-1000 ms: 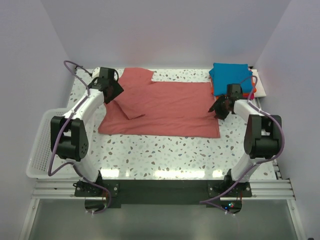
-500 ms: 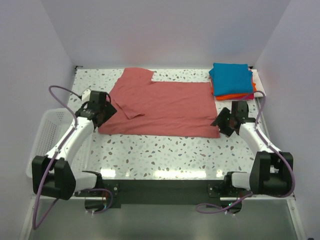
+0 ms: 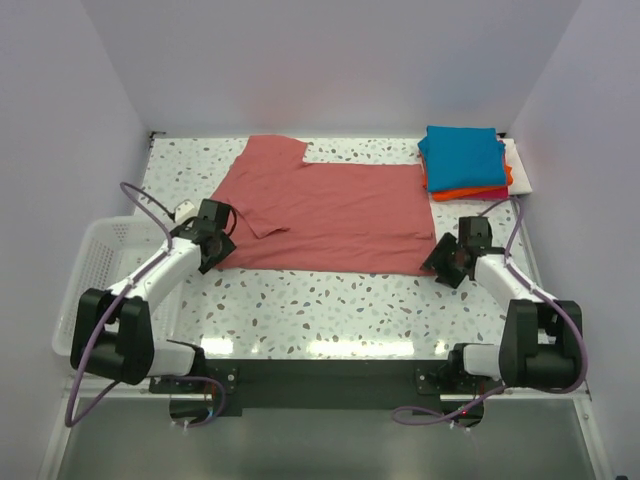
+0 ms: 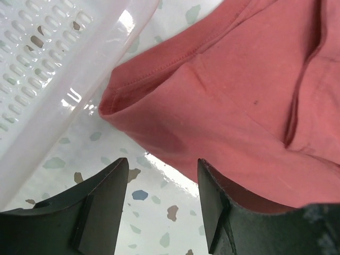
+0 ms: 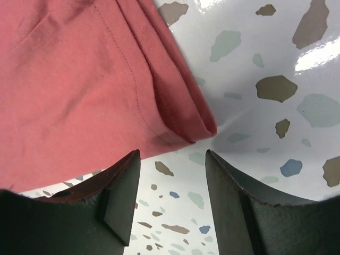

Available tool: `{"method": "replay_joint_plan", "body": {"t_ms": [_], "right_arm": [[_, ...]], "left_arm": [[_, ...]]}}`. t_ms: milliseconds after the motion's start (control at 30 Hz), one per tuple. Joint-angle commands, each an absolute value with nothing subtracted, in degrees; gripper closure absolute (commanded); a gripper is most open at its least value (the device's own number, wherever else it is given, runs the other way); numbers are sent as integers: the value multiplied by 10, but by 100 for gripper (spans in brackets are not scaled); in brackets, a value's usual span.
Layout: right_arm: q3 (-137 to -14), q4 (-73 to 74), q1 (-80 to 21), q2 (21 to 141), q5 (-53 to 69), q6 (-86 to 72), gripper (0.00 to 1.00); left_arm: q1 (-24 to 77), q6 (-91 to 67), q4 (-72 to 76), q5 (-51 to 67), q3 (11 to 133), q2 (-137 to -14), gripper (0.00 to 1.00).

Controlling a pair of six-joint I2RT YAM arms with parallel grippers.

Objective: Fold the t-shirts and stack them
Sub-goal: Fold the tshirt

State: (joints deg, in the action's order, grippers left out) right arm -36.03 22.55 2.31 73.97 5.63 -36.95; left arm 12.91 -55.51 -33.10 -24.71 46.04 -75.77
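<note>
The large dusty-red t-shirt (image 3: 330,215) lies spread flat on the speckled table, its left sleeve folded in. My left gripper (image 3: 216,250) is open and low at the shirt's near left corner (image 4: 114,103), jaws empty over bare table. My right gripper (image 3: 443,262) is open at the shirt's near right corner (image 5: 204,127), jaws empty just short of the hem. A folded stack sits at the far right: the teal-blue shirt (image 3: 462,156) on top, the orange one (image 3: 470,192) under it, and a sliver of the magenta one (image 3: 497,193) at the bottom.
A white plastic mesh basket (image 3: 88,285) stands off the table's left side, close to my left arm; its rim shows in the left wrist view (image 4: 58,74). White walls close in the back and both sides.
Both arms have drawn back from the shirt's far side toward the near edge and dropped to the shirt's near corners. The shirt's left sleeve lies folded as before. Both grippers stay open.
</note>
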Motion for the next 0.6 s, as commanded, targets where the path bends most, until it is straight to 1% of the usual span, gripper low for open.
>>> {"method": "replay_joint_plan", "body": {"t_ms": [0,100,267,333,367,400,467,500,533,567], "right_arm": [[-356,187,25,762,43,-380,45],[-353,166,25,778,46,-387,45],[-357,147,25,813,58,-391,51],[-358,142,25,820,59,-390,55],[-358,139,25,821,59,-389,62],[-357,139,25,822,57,-388,65],[-359,140,25,824,55,-385,74],[-360,141,25,824,54,-384,80],[-362,143,25,824,54,-382,83],[-365,146,25,822,50,-381,86]], "left_arm": [[134,-567,-309,-290,468,-791,40],[134,-565,-311,-305,477,-817,36],[137,-568,-309,-318,483,-852,36],[138,-574,-312,-327,485,-868,36],[139,-577,-312,-330,485,-872,36],[139,-577,-311,-333,486,-880,37],[139,-576,-307,-339,489,-888,39],[139,-574,-304,-341,490,-896,43],[139,-570,-302,-342,490,-902,47],[139,-567,-301,-342,492,-910,58]]}}
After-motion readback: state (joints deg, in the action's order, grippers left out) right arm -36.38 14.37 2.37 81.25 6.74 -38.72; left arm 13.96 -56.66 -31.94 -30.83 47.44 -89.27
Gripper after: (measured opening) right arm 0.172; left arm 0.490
